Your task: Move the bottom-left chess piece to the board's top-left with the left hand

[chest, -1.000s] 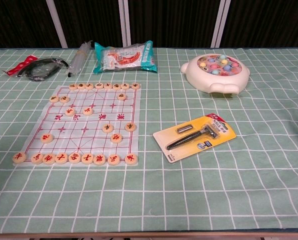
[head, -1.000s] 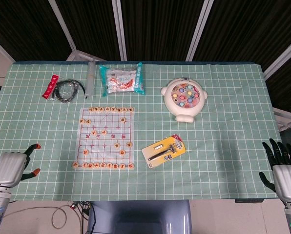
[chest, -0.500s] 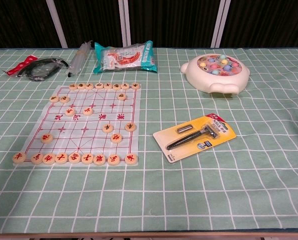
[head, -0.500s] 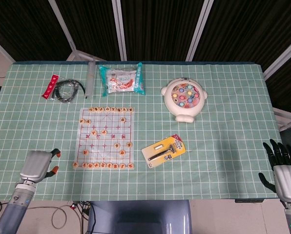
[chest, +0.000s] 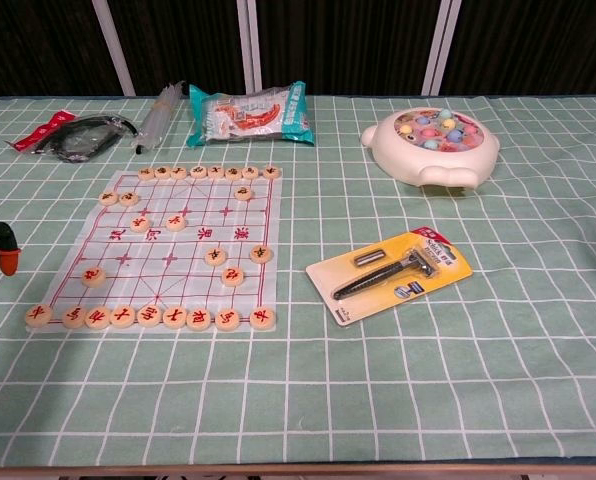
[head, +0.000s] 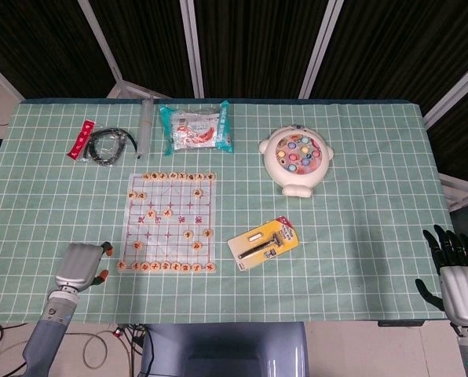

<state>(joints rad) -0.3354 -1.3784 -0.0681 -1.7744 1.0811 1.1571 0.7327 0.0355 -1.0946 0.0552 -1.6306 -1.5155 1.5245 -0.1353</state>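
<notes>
The chess board [head: 171, 223] [chest: 148, 245] is a clear sheet with round wooden pieces on the green cloth. Its bottom-left piece [head: 121, 266] [chest: 38, 315] lies at the near-left corner of the board. The top-left corner [head: 136, 176] [chest: 128, 176] is bare, with the back row starting just to its right. My left hand [head: 81, 266] hovers just left of the bottom-left piece, fingers apart and holding nothing; in the chest view only its orange fingertips [chest: 8, 260] show at the left edge. My right hand [head: 454, 271] rests open at the table's far right.
A packaged razor [head: 263, 243] [chest: 390, 275] lies right of the board. A fishing toy [head: 296, 160] [chest: 433, 145], a snack bag [head: 195, 129], a clear tube [head: 145, 124], a black cable [head: 108, 146] and a red packet [head: 81, 139] lie along the back.
My left hand has moved right along the front edge, from the table's left edge to just beside the board's bottom-left corner. Its fingertips now enter the chest view. The right hand has not moved.
</notes>
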